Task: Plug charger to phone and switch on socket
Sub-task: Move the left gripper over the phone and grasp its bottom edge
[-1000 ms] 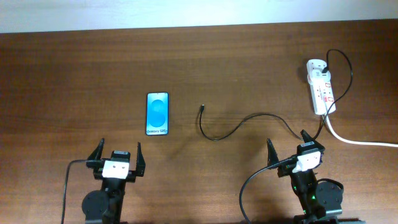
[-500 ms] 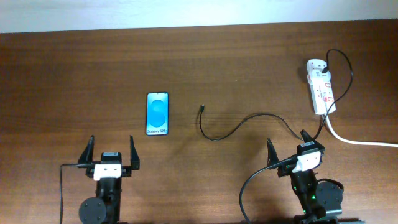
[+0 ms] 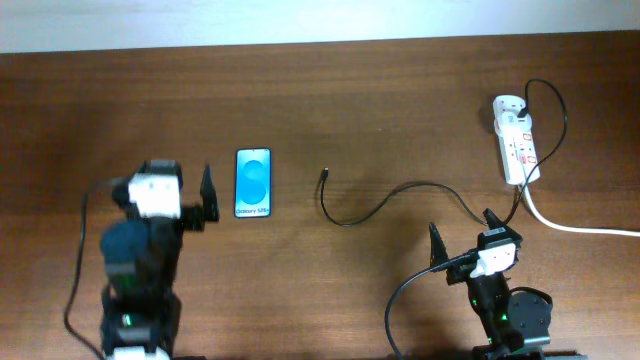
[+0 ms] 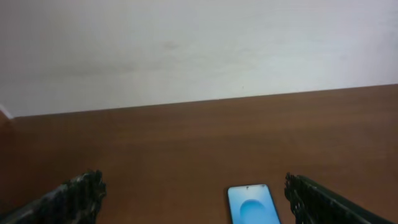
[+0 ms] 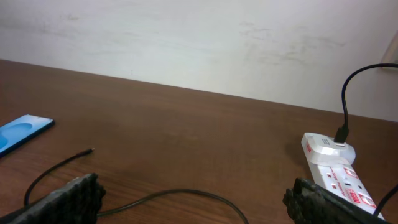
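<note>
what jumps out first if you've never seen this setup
The bright blue phone stands out first, lying flat on the dark wooden table left of centre, with the open left gripper close beside it. Next comes the white socket at the far right. The thin black charger snakes from it across the table, and its plug tip lies free to the right of the phone.

Lit phone (image 3: 253, 183) flat, charger (image 3: 340, 224) tip unplugged nearby, socket (image 3: 517, 140) well apart
</note>
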You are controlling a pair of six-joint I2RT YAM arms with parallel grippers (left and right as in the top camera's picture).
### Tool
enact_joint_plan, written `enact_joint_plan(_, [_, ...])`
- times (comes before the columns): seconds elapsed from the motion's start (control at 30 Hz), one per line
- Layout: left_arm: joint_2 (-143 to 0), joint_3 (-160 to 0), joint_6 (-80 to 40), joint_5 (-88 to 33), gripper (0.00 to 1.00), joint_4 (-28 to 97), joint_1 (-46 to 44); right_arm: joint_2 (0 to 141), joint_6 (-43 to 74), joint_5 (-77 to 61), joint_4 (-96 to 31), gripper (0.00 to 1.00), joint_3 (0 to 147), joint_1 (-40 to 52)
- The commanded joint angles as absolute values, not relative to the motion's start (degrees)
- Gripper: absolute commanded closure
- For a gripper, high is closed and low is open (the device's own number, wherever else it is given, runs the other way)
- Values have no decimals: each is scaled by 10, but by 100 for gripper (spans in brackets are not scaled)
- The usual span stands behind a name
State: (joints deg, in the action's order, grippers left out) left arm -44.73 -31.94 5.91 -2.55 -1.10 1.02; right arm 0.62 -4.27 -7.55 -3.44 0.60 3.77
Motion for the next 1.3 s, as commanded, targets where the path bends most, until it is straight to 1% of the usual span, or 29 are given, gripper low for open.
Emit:
enact_joint_plan(0.0, [-570,-434,44,-85,1,18,12,2,-36,-83,-37,2,3,41])
enact_joint_plan(0.07, [-661,-527,-30,-94,1,75,12,2,-36,-83,-37,2,3,41])
enact_joint_plan(0.1, [-699,-570,-37,-102,1,110,12,2,-36,-83,-37,2,3,41])
enact_joint_plan(0.27, [-896,-827,-43,-122,1,319,4,2,-36,-83,-37,2,3,41])
enact_joint_plan(0.4, [-1001,-950,-42,-114,1,434,-20,2,-36,-83,-37,2,3,41])
enact_joint_plan(0.47, [-1042,-967,-22,-91,1,471,-40,2,-36,-83,-37,2,3,41])
enact_joint_plan(0.57, [-1091,-967,54,-87,1,529,-84,2,-36,-83,-37,2,3,41])
enact_joint_plan(0.63, [-1115,-967,72,-91,1,521,-98,2,-36,-83,-37,2,3,41])
enact_joint_plan(0.73, [-1137,-967,43,-121,1,505,-101,2,-36,-83,-37,2,3,41])
enact_joint_plan(0.8, [-1158,-967,-34,-45,0,506,-101,2,-36,-83,-37,1,3,41])
enact_joint_plan(0.87, [-1184,-967,-71,1,0,515,-101,2,-36,-83,-37,2,3,41])
enact_joint_plan(1.07, [-1228,-967,-99,3,1,551,-103,2,-36,-83,-37,2,3,41])
enact_joint_plan(1.27, [-1230,-948,-113,1,1,567,-108,2,-36,-83,-37,2,3,41])
